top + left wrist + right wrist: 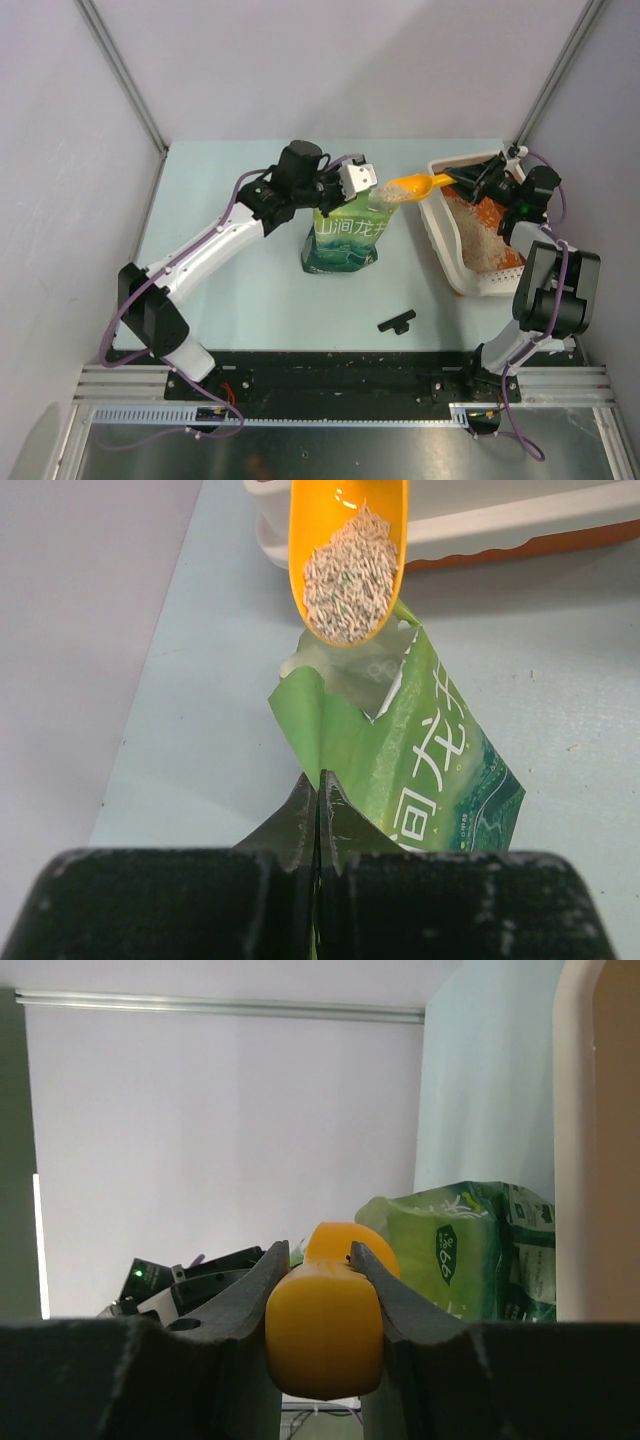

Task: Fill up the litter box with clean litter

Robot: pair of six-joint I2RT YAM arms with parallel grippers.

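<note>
On the right side of the table [250, 290], one litter box [442, 222] lay lengthwise, with a bed of clean litter [482, 238] spread over its orange floor. One green bag [345, 238] stood mid-table, its top torn open. Two hands were at work. The left hand [318, 802] had its fingers pressed together, pinching the bag's torn upper edge. The right hand [318, 1260] clamped the handle of the single orange scoop [415, 186], and what a load! The scoop hung just above the bag's mouth, between bag and box, heaped with pale granules. One small black part [396, 322] lay alone near the table's front edge.
</note>
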